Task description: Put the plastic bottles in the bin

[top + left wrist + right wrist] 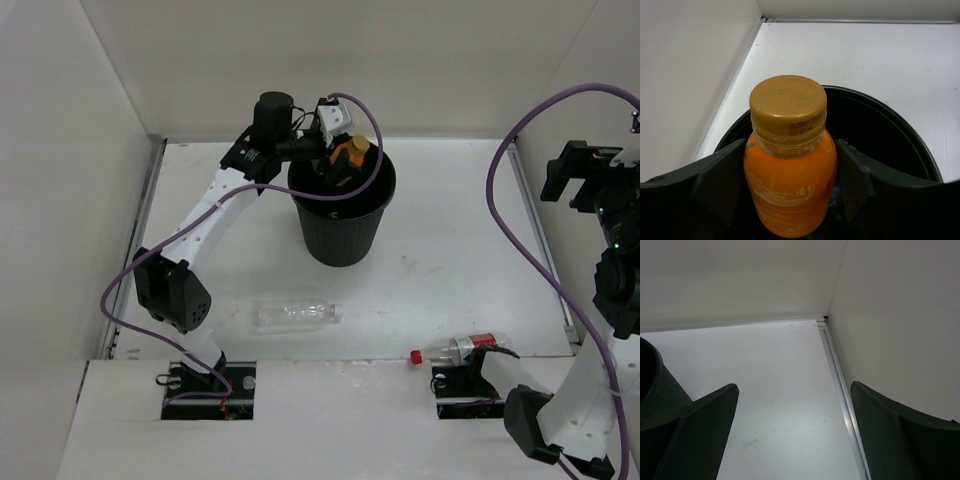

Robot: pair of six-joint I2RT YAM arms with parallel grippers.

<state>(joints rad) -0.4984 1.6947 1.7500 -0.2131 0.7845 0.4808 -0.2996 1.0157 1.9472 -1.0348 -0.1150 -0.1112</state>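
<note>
Our left gripper (790,176) releases the small tan-capped plastic bottle of orange liquid (790,197) upright above the open round black plastic bin (881,134).

Bin (342,238) ctr-back; bottle A (298,314) lying in frt, bottle B (462,350) frt-R, bottle C (352,153) over bin.
</note>
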